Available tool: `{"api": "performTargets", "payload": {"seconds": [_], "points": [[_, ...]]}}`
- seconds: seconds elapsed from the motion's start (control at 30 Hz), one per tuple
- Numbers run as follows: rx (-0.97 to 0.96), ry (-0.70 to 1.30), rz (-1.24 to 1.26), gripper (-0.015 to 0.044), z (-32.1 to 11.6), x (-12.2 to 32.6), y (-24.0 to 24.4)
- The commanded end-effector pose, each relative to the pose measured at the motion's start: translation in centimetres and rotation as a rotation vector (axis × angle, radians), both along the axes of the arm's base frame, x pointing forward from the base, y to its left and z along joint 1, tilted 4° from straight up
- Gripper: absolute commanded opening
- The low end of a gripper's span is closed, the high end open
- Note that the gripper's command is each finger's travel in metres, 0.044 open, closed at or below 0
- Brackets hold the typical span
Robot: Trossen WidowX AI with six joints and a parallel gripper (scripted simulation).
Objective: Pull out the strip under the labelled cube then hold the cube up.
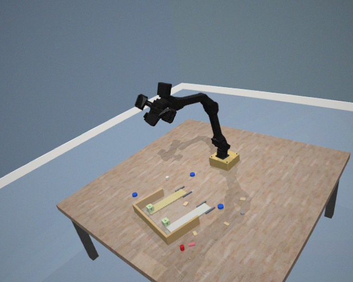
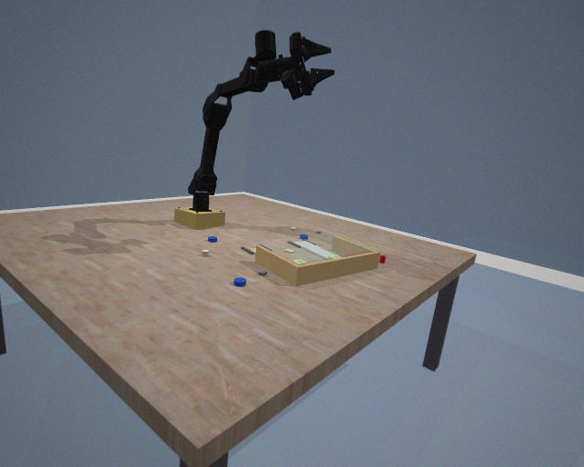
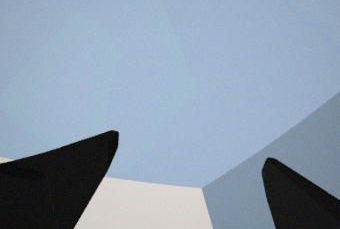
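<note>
- Labelled cube: two pale green cubes sit inside the three-walled tray (image 1: 153, 229), one (image 1: 149, 208) on the far end of the yellow patterned strip (image 1: 169, 200), the other (image 1: 165, 221) on the far end of the grey strip (image 1: 187, 218). Both show a dark mark on their faces, too small to read, so I cannot tell which one carries the label.
- Each cube rests deep in the tray, close to the back wall at about 8 o'clock from the tray's open mouth; the walls likely block a direct side grasp, which is why its strip has to come out first.
- Both strips poke out of the open side toward 2 o'clock, each flanked by short dark rails (image 1: 179, 188) that seem meant to keep the pull straight.
- Blue discs (image 1: 220, 206), small tan tiles, a red cylinder (image 1: 181, 247) and a pink block (image 1: 191, 243) lie scattered on the worktop (image 1: 116, 187) around the tray, apart from both strips.
- Gripper (image 2: 316, 61) hangs high above the worktop, well apart from the tray, fingers spread wide and holding nothing; the wrist view shows only wall and floor between them.
- Nothing appears started; reading the label comes first.
</note>
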State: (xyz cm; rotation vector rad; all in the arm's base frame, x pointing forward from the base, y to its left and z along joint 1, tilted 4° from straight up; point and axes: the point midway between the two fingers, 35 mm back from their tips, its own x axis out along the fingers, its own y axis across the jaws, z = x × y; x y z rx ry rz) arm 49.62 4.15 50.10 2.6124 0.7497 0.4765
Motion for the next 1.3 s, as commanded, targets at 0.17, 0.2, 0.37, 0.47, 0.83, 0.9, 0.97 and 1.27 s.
{"api": "performTargets", "payload": {"seconds": [0.17, 0.2, 0.37, 0.47, 0.83, 0.9, 0.97, 1.27], "points": [[-0.332, -0.099, -0.13, 0.04, -3.9, -1.1, 0.6], [-0.412, -0.118, -0.152, 0.04, -4.9, -1.4, 0.8], [-0.831, -0.2, -0.216, 0.04, -10.5, -3.5, 1.3], [-0.946, -0.22, -0.218, 0.04, -12.1, -4.3, 1.5], [-1.4, -0.319, -0.169, 0.04, -18.3, -7.5, 1.7], [-1.489, -0.343, -0.149, 0.04, -19.5, -8.2, 1.7], [-1.576, -0.367, -0.125, 0.04, -20.7, -8.9, 1.7], [-1.962, -0.5, 0.035, 0.04, -26.3, -12.4, 1.5]]}}
